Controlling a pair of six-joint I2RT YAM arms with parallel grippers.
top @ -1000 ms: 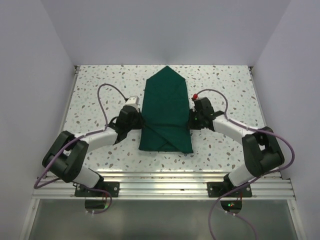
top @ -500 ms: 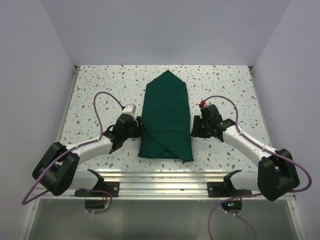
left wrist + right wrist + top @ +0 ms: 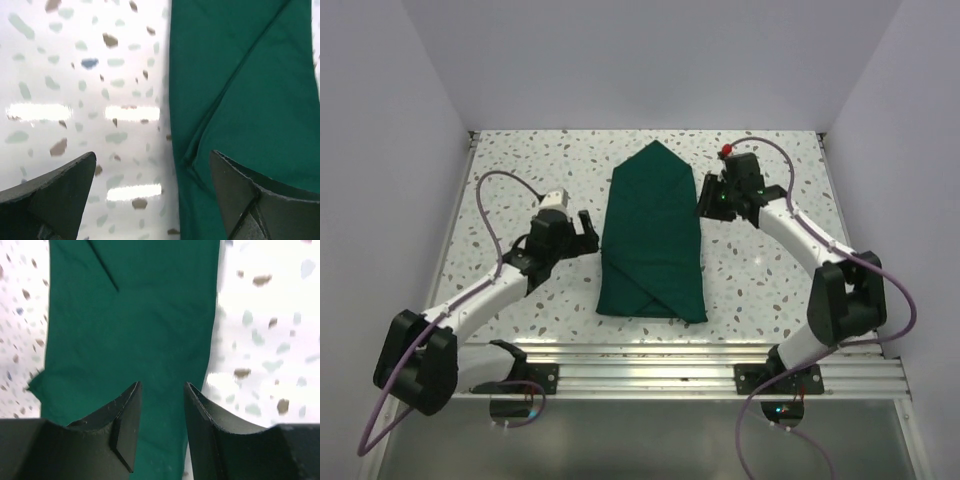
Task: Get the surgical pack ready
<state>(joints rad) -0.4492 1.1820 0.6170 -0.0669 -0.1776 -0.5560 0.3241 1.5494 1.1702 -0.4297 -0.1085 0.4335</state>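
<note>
The left gripper (image 3: pixel 152 165) stood wide open and empty, the surgical pack (image 3: pixel 652 240) just right of it, while the right gripper (image 3: pixel 162 390) hung half-parted, empty, over its right edge.

Overhead shot is evenly lit and pretty sharp: soft white light from above, barely any shadow on the speckled table (image 3: pixel 520 160), and the plain walls (image 3: pixel 650 60) go a bit lilac-grey. The left wrist view has three hard rectangular glare patches on the tabletop, probably ceiling lights bouncing back, and the dark fingers (image 3: pixel 55 195) at the bottom are soft. In the right wrist view the table is blown out on the right with smeared specks. The green cloth (image 3: pixel 135 315) holds its colour but looks slightly blurry.
</note>
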